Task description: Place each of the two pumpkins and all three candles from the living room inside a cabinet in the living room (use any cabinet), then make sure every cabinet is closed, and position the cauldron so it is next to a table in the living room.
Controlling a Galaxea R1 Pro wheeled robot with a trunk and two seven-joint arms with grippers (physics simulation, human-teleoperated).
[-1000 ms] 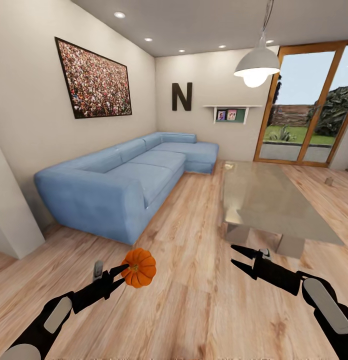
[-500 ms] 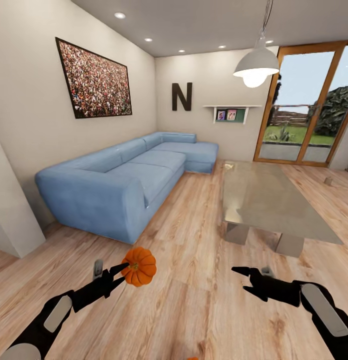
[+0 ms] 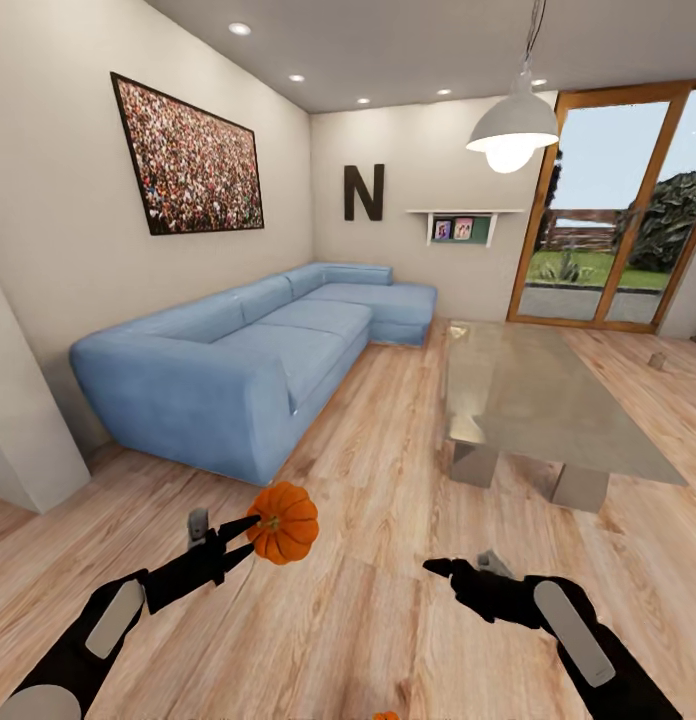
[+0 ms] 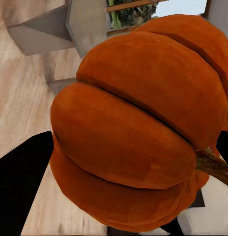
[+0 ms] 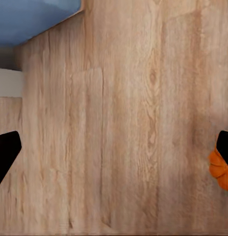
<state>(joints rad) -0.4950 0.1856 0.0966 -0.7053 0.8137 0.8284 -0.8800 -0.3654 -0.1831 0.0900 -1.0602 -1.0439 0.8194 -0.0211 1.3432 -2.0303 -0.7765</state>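
Left claw (image 3: 246, 538): closed on a pumpkin (image 3: 283, 523), held clear of the floor (image 3: 368, 600) in front of the robot; in the left wrist view the pumpkin (image 4: 138, 132) sits between the dark fingers (image 4: 20, 187), stem pointing sideways.
Right claw (image 3: 438, 570): empty, held low over the floor; in the right wrist view its fingertips (image 5: 6, 152) stand at opposite edges of the picture, wide apart, with bare floor planks (image 5: 119, 123) between them.
Second pumpkin (image 3: 386, 716): a small orange sliver at the lower edge of the head view, on the floor close to the robot; in the right wrist view an orange piece (image 5: 220, 169) shows just beside one fingertip.
Table (image 3: 548, 410): glossy grey top on chunky grey legs, ahead and to the right, well apart from both claws.
Candle (image 3: 659, 362): small greyish object on the floor beyond the table's far right side; too small to tell more.
Sofa (image 3: 248, 370): blue corner unit along the left wall, ahead of the left claw.
Floor between robot and table: open planks.
Wall items: framed picture (image 3: 193, 160), letter N (image 3: 364, 193), small shelf (image 3: 460, 225).
Pendant lamp (image 3: 512, 125): hangs above the table.
Glazed door (image 3: 613, 210): wooden frame, far right.
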